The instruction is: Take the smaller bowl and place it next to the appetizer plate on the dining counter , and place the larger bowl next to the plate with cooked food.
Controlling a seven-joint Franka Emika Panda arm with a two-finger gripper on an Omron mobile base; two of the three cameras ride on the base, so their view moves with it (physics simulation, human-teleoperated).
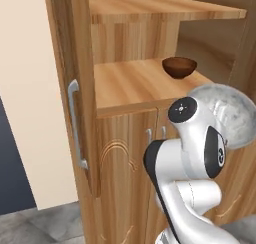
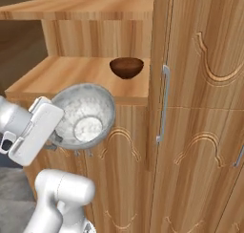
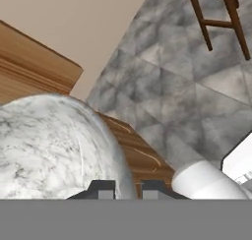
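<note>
The smaller bowl (image 1: 179,67) (image 2: 126,67), glossy reddish-brown, stands upright on the open cabinet's lower shelf (image 1: 135,85), near its right side. The larger bowl (image 2: 86,115) (image 1: 232,113) (image 3: 54,145), mottled grey-white, hangs in the air in front of the shelf's edge, tipped on its side. My gripper (image 2: 57,140) (image 3: 128,191) is shut on its rim, with the bowl's wall between the fingertips (image 3: 101,190). In the left base view my arm covers part of this bowl. The dining counter and both plates are out of view.
The wooden cabinet has an upper shelf (image 2: 81,7) and closed lower doors. Its open door with a grey handle (image 1: 75,123) stands at the left. Another handled panel (image 2: 163,103) is at the right. Wooden chair legs (image 3: 216,17) stand on the grey tiled floor.
</note>
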